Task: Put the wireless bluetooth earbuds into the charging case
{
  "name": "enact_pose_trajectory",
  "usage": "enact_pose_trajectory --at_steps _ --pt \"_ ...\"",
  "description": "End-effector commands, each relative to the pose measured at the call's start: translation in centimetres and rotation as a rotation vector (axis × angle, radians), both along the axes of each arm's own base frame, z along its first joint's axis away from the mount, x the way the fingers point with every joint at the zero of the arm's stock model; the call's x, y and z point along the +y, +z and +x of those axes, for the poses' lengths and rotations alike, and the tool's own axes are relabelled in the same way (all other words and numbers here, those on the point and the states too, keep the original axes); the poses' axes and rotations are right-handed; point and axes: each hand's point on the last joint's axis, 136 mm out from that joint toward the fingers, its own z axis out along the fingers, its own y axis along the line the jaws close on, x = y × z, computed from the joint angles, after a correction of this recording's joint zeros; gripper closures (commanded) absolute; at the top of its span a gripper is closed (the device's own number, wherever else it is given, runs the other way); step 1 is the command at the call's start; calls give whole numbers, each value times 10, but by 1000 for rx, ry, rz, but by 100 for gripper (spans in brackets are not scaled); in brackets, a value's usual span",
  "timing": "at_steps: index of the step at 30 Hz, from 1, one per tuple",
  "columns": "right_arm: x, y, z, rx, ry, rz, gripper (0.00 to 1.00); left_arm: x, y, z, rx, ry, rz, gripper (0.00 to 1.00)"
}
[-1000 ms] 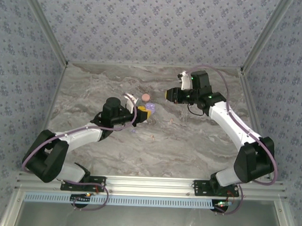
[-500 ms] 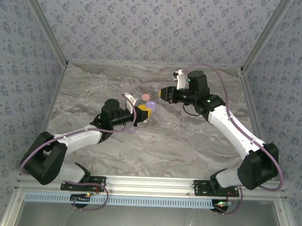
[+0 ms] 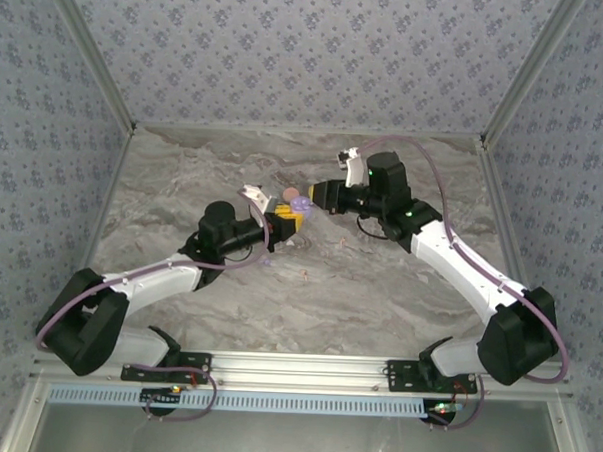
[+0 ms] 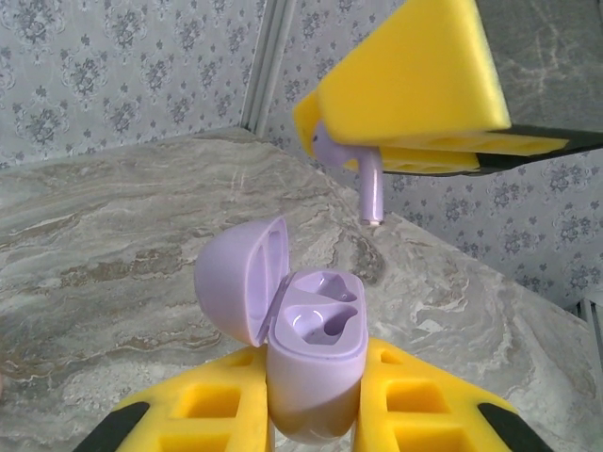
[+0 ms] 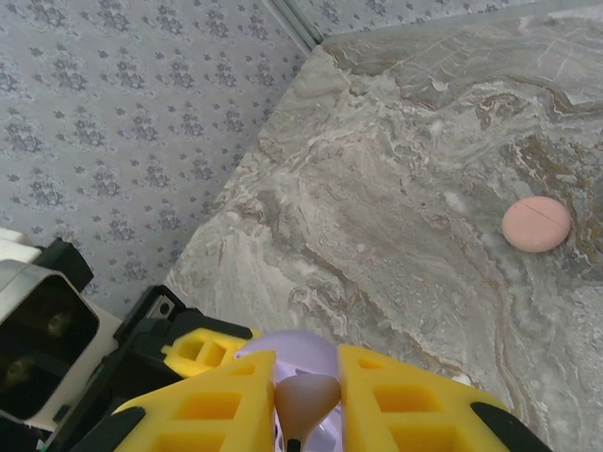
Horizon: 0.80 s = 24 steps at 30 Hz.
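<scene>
Overhead looks down from behind; wrist cameras close, sharing the case [image 4: 316, 377]

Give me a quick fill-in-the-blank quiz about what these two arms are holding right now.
1. The left end effector grips a case whose lid is ___.
2. Both sockets in the case are ___.
3. The right end effector pinches an earbud coloured ___.
4. The round disc lying on the table is ___.
Missing words: open; empty; purple; pink.
</scene>
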Motion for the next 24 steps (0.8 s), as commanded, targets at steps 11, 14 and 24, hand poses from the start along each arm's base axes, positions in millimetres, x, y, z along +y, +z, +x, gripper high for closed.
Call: enact_pose_trajectory --at_steps 11,14,24 --pt "3 13 -5 -57 -5 12 76 -2 29 1 -26 14 -73 79" --pt "4 10 -5 -53 -6 6 76 -3 31 1 -20 14 -80 79" --pt "7 8 -5 -49 0 3 76 -4 34 1 -7 6 -88 79"
